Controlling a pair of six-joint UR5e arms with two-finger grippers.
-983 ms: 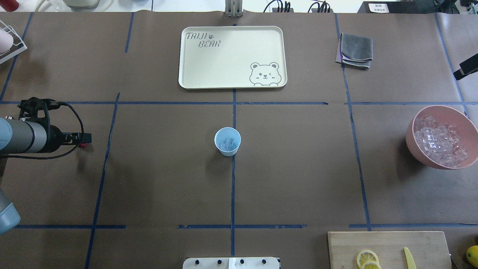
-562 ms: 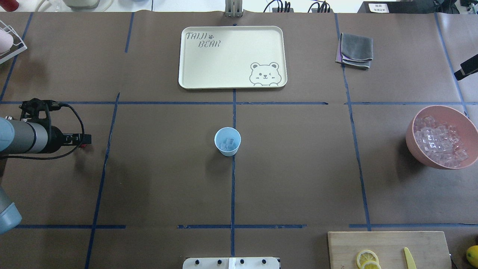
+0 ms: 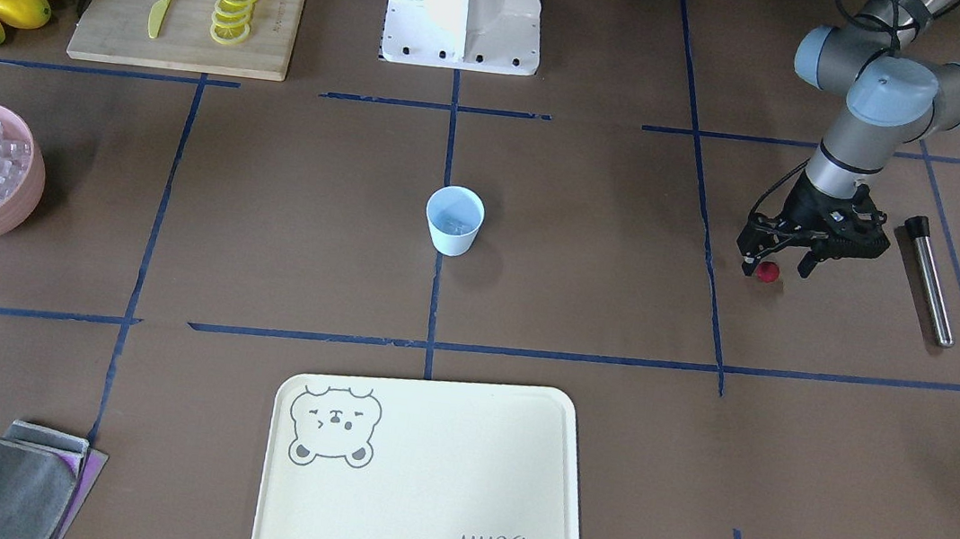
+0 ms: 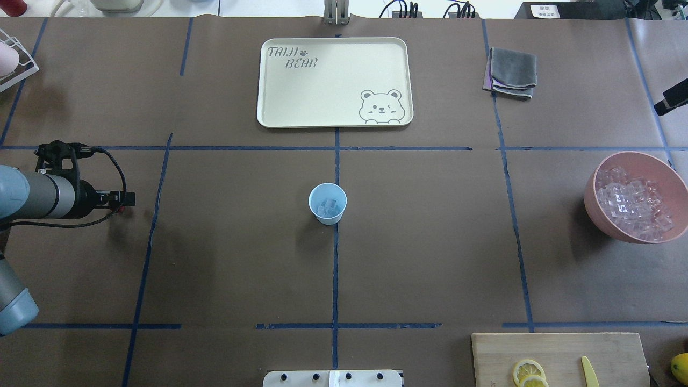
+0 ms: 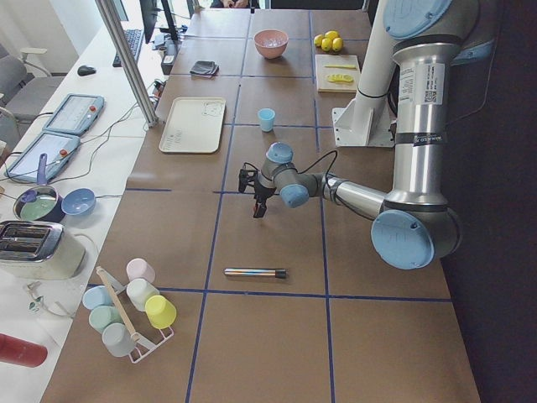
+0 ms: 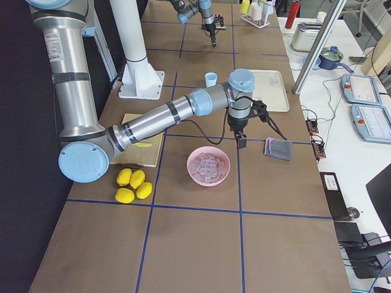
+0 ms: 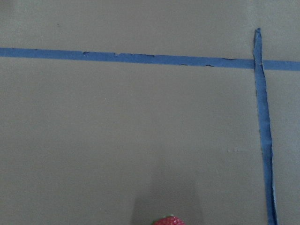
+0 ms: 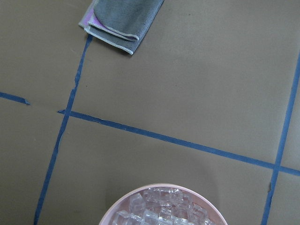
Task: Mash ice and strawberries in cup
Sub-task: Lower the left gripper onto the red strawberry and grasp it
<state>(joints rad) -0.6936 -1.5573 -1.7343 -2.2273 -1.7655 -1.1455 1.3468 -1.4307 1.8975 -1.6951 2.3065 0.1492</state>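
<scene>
Centring is needed before closing: the left pincer (image 3: 775,268) is held open around the tiny round red strawberry (image 3: 768,272) on the brown counter (image 3: 590,255) — well apart from the small pale-blue plastic cup (image 3: 454,221).

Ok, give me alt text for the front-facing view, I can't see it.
The left claw, open, straddles a small red strawberry down at the brown table, a metal rod lying beside it. The pale blue cup with ice stands at the centre, well apart.
</scene>
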